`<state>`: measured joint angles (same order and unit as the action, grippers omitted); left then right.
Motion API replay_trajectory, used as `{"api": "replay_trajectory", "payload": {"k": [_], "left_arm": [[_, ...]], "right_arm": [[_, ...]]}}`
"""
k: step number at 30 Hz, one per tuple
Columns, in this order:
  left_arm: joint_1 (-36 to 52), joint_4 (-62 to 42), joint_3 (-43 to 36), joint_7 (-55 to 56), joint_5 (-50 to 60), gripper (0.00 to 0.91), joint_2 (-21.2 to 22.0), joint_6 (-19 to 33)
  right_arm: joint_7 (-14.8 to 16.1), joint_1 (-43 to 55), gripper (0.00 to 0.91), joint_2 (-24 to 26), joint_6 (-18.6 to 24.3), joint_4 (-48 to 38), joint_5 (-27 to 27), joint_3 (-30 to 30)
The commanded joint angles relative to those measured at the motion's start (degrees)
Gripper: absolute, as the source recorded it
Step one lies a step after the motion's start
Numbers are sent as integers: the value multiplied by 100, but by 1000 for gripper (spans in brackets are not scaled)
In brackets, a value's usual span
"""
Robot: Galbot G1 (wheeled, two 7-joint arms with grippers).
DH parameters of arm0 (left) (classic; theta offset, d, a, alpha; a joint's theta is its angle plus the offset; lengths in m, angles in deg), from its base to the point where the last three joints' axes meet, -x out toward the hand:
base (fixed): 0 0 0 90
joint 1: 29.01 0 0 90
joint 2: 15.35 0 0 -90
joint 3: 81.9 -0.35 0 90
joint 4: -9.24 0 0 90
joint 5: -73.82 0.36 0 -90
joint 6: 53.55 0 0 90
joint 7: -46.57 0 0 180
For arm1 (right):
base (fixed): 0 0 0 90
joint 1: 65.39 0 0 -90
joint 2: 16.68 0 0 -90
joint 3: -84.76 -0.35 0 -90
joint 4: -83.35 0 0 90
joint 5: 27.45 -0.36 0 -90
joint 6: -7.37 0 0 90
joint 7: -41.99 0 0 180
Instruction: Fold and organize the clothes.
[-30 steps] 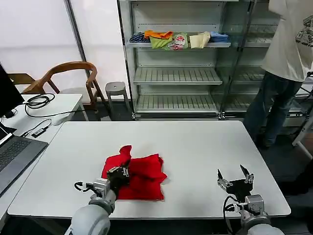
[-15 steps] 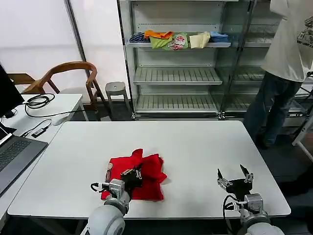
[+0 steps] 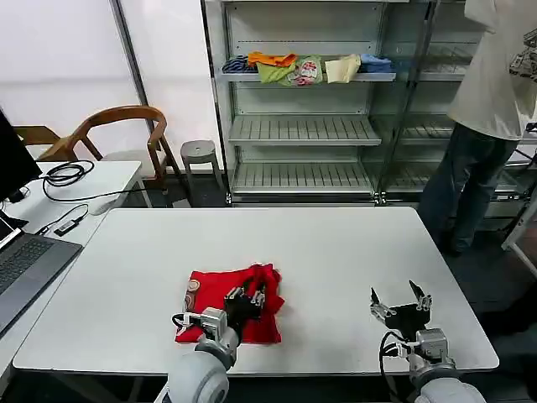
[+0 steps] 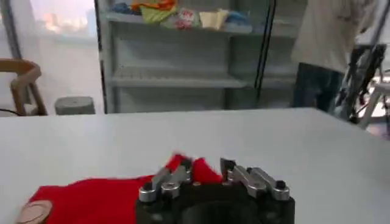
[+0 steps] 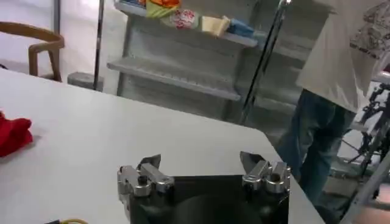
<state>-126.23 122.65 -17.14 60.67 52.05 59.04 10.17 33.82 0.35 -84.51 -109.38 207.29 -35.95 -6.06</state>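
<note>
- Head view: red T-shirt (image 3: 228, 304) lies folded on white table (image 3: 336, 252), near front edge; left gripper (image 3: 246, 296) sits over its right part, jaws a bit apart.
- Left wrist view: T-shirt (image 4: 97, 196) under the fingers (image 4: 172, 178).
- Right wrist view: right gripper (image 5: 202, 165) wide open, holding nothing, well apart from T-shirt (image 5: 12, 134).

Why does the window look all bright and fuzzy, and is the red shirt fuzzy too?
Left wrist view: daylight washes out the window left of the shelf, and the red T-shirt looks soft and smeared near the left gripper. Head view: the T-shirt is sharper on the evenly lit table.
</note>
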Motion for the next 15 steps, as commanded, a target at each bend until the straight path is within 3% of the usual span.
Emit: {"api": "replay_trajectory", "payload": {"k": [1,10,15], "left_arm": [[3,238,50,-341,-268,907,223,843],[-537,512,1722,-542,6,907,-742,961],[-984,133,2197,-478,285,907,-806,695]], "right_arm": [[4,59,907,0,-1,-1,11,42],[26,137,907,-75,58,23,7,158],[29,165,907,-115,73,22,10,218]]}}
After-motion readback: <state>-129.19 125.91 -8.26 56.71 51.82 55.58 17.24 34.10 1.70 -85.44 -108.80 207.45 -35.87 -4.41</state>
